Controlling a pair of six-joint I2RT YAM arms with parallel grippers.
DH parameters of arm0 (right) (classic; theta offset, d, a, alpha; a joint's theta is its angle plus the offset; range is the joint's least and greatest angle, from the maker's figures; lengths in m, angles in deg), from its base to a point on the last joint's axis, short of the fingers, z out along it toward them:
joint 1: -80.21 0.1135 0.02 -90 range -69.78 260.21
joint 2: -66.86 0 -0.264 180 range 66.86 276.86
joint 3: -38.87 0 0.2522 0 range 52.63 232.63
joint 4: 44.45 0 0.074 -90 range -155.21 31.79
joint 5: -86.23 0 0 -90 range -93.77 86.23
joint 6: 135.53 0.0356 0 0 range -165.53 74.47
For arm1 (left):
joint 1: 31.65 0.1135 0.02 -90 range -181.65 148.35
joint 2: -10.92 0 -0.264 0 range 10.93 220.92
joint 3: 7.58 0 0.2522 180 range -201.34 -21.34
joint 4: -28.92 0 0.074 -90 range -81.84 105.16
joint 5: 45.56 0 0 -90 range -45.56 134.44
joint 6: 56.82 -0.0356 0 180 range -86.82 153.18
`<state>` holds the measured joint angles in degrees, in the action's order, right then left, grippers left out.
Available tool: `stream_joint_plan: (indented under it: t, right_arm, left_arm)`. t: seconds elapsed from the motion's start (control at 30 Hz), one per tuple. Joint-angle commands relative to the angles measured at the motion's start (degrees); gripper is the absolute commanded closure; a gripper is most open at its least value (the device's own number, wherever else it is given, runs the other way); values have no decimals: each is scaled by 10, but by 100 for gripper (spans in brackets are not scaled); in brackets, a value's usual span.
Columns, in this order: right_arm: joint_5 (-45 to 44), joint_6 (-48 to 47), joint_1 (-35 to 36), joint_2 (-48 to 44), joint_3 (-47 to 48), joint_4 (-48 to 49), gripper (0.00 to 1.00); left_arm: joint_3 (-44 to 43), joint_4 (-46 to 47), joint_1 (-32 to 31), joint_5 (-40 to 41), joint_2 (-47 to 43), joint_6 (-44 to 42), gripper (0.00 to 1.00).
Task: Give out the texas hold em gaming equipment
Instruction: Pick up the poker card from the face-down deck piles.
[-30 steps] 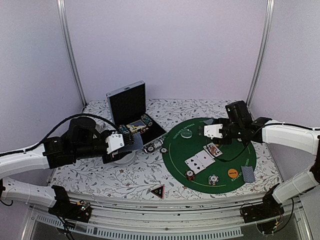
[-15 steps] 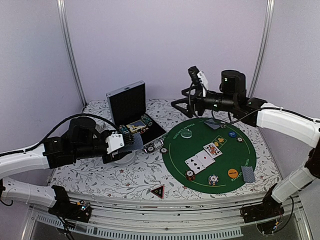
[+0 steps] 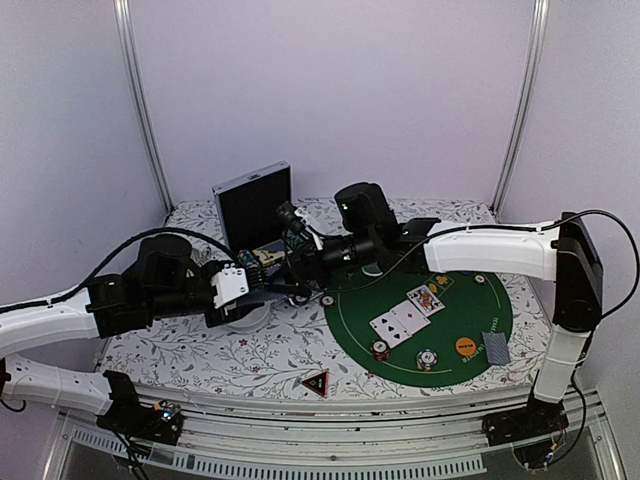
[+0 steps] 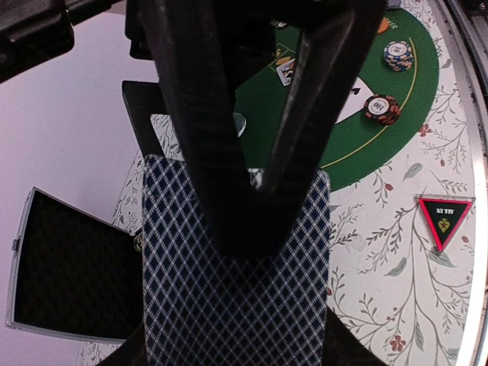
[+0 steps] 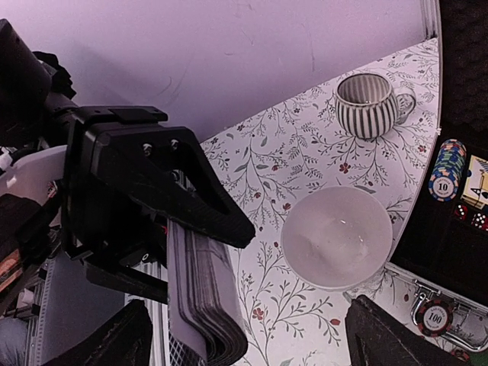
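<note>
Beside the left gripper's (image 4: 255, 181) cards (image 4: 229, 305), right arm (image 3: 480, 250) outstretched

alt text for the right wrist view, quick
The left arm's black jaws, at left, clamp a stack of blue-checked playing cards seen edge-on. Beyond them on the floral-print tablecloth sit an empty round white bowl and a grey striped ceramic mug, with an open black case of poker chips at the right edge.

We see the card deck (image 4: 229, 305) from above and behind in the top view. Both wrist views face it closely.
</note>
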<state>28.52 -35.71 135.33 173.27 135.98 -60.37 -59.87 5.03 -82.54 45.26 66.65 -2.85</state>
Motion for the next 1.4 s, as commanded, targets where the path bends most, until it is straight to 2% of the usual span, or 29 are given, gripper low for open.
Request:
stream_joint_plan:
  t: [0.0,0.17,0.47,0.7,1.03,1.23,1.37]
  right_arm:
    - [-5,12,3,19,23,1,11]
    - [-50,14,3,19,23,-15,17]
    - [-85,-15,3,-5,26,-67,39]
    - [-79,-26,3,-11,41,-100,57]
    - [-94,-30,3,-22,54,-143,71]
    - [-67,-31,3,-22,64,-157,95]
    - [-72,-33,2,-25,73,-177,98]
  left_arm:
    - [4,18,-1,2,-6,-4,47]
    - [5,18,-1,4,-7,-4,47]
    - [3,18,-1,6,-10,-4,47]
    - [6,20,-1,14,-8,-6,47]
    - [6,23,-2,15,-7,-6,47]
    - [6,23,-1,14,-6,-6,47]
    - [6,23,-2,15,-7,-6,47]
